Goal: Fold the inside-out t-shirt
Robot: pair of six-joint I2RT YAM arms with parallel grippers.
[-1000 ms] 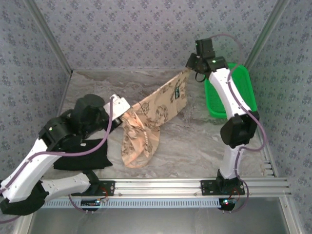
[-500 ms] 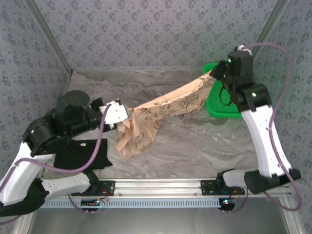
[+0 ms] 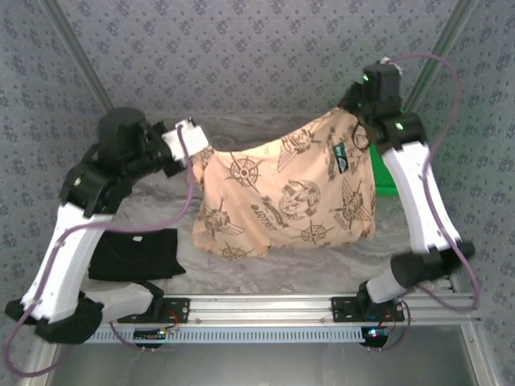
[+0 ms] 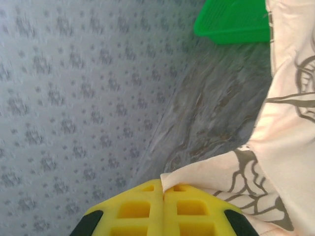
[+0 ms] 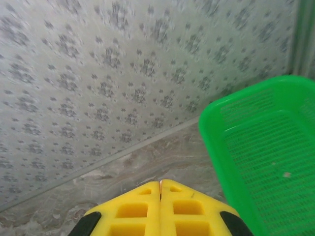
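Change noted: a second ago the inside-out t-shirt (image 3: 286, 193) is a slanting, partly folded sheet strung between the arms, its left end hanging down. Half a second ago the right arm swings out wide to the right. Now both arms are raised and well apart, and the shirt hangs between them as one open sheet. The compass-and-ship drawings face the top camera, and the small dark neck label (image 3: 342, 156) sits near the right-hand top corner. Left gripper (image 3: 195, 156) is closed on the top left corner; in the left wrist view its yellow fingers (image 4: 138, 206) meet with peach cloth pinched in the seam. Right gripper (image 3: 352, 114) is closed on the top right corner; in the right wrist view its fingers (image 5: 133, 209) are pressed together with a bare sliver of cloth between them. Whether the lower hem touches the table, cannot tell. Judgement: the shirt is shaken out and spread, ready to be laid flat; no fold made yet. Count: one printed t-shirt, held aloft; one black folded garment (image 3: 135, 254), flat on the table by the left arm's base; one green basket (image 5: 266, 147) at the far right; two arms, two grippers, both occupied.
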